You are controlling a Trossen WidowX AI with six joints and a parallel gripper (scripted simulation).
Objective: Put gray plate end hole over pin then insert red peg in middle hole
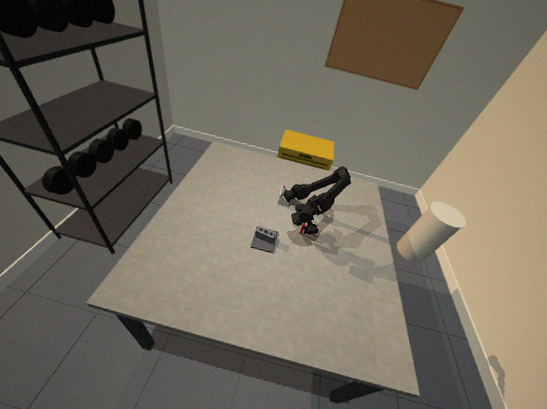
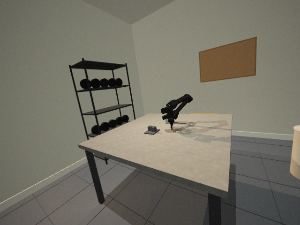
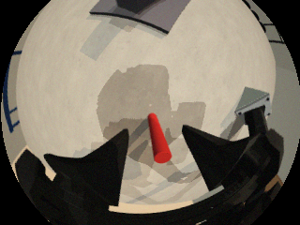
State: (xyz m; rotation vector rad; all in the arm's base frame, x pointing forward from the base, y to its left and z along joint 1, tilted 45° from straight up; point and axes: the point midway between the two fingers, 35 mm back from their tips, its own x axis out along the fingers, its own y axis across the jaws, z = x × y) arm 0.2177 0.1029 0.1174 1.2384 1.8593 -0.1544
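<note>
The red peg (image 1: 303, 228) (image 2: 171, 127) (image 3: 157, 138) stands upright on the table, right of the base. My gripper (image 1: 304, 225) (image 2: 170, 124) (image 3: 157, 130) hangs right over it with one finger on each side. The fingers are partly closed in, but a gap still shows on both sides of the peg. The gray plate (image 1: 266, 233) (image 2: 152, 127), with holes in its top, lies on the flat dark base (image 1: 261, 245) (image 2: 150, 132) (image 3: 171, 15) to the left of the gripper. The pin is in view.
A small pale bracket (image 1: 283, 196) (image 3: 253, 101) sits by the arm. A yellow box (image 1: 306, 148) lies at the table's far edge. A black shelf rack (image 1: 66, 117) (image 2: 101, 96) stands left of the table, and a cream cylinder (image 1: 430, 231) right of it.
</note>
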